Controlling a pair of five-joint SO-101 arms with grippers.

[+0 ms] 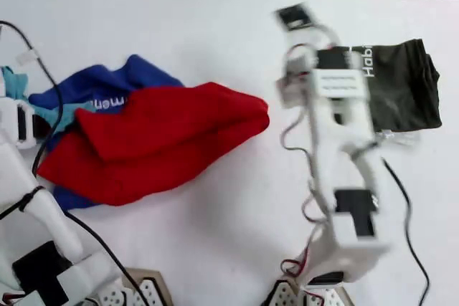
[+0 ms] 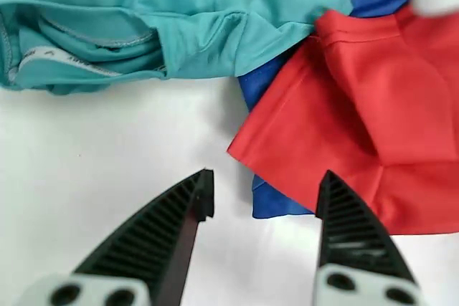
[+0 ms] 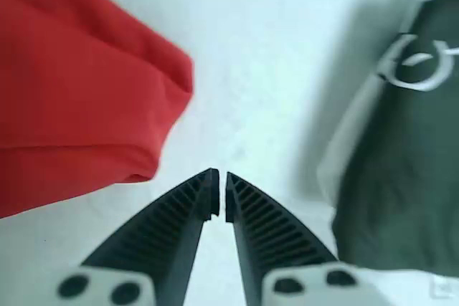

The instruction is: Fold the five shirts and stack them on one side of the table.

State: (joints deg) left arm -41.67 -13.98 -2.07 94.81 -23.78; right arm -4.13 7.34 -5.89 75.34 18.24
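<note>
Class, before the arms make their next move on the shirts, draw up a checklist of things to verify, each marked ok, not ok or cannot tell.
1. Left gripper open, empty: ok.
2. Right gripper open for grasping: not ok, shut.
3. Dark shirt folded, set aside: ok.
4. Red shirt folded: not ok, heaped on blue shirt.
5. Teal shirt folded: not ok, crumpled.
6. Five shirts present: cannot tell; I count four.

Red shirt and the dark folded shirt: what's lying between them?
Bare white table, seen in the right wrist view. The right gripper, shut, hangs over that gap between the red shirt and the dark shirt.
</note>
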